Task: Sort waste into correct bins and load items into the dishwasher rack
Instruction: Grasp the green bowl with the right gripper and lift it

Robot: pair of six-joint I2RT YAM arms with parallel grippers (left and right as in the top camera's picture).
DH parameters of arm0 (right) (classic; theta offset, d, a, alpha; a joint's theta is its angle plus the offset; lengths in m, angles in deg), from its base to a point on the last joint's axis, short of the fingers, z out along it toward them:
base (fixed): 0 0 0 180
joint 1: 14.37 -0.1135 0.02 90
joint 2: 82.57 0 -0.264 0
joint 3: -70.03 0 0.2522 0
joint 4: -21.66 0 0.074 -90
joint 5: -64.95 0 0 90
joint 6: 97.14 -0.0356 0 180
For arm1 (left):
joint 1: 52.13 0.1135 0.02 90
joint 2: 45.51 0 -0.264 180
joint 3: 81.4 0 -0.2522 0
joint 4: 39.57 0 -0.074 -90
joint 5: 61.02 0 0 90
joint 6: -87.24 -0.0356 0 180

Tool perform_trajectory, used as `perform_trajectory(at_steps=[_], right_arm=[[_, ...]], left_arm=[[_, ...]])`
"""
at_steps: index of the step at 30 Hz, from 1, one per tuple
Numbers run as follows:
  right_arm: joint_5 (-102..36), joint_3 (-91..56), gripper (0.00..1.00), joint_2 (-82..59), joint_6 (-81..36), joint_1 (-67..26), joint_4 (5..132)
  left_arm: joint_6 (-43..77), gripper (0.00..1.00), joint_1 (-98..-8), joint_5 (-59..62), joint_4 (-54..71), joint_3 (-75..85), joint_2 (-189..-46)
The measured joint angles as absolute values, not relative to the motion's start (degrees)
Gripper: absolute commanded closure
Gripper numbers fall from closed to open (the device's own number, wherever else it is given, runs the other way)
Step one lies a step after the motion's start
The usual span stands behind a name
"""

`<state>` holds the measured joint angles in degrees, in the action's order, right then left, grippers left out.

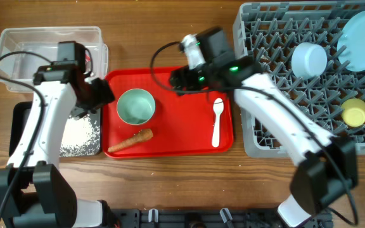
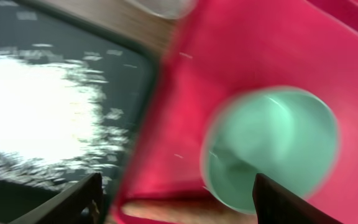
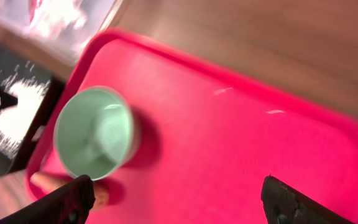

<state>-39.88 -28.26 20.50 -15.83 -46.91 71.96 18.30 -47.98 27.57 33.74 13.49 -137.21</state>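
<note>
- My left gripper [image 2: 178, 186] has its jaws spread wide with nothing between them. It hangs over the seam where the black tray [image 2: 138, 81] meets the red tray [image 2: 260, 43]. The wrist view is smeared.
- My right gripper [image 3: 178, 186] is also parted and empty, above the glossy red tray's far side.
- The pale green bowl [image 1: 135, 106] is round, smooth and upright on the red tray's left half.
- The carrot-like stick [image 1: 130, 140] is tapered and orange-brown. It lies on the tray just in front of the bowl.
- The white spoon [image 1: 217, 120] lies flat near the tray's right edge.
- The rice-like grains [image 1: 78, 136] form a loose white heap in the shallow black tray.
- The clear plastic tub [image 1: 24, 47] sits behind the black tray. A bit of red-and-white wrapper [image 1: 90, 58] shows inside it, mostly hidden by my left arm.
- The grey pegged dishwasher rack [image 1: 265, 82] holds an upside-down white bowl [image 1: 309, 59], a tilted light blue plate [image 1: 362, 39] and a yellow cup [image 1: 353, 111].
</note>
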Motion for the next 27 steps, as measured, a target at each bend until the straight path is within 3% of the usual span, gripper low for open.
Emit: perform_trajectory(at_steps=[7, 10, 13, 15, 27], right_arm=[[-41.87, -28.26, 0.36, 30.33, -22.48, -56.63, 66.84], [-41.30, -28.26, 0.50, 34.33, -26.21, -57.95, 65.75], [-38.13, -28.26, 0.82, 36.78, -30.02, -58.10, 65.07], [-36.56, -28.26, 0.96, 36.98, -31.50, -58.10, 64.87], [-24.10, -28.96, 0.96, 35.14, -35.63, -55.13, 62.91]], left_arm=[[22.06, 0.18, -35.39, 29.97, 35.53, 13.49, -137.21], [22.28, 0.17, -33.12, 29.47, 35.71, 13.49, -137.21], [22.48, 0.17, -32.99, 28.88, 35.71, 13.49, -137.21], [22.50, 0.17, -32.99, 28.68, 35.71, 13.49, -137.21], [22.50, 0.17, -32.99, 28.46, 35.69, 13.49, -137.21]])
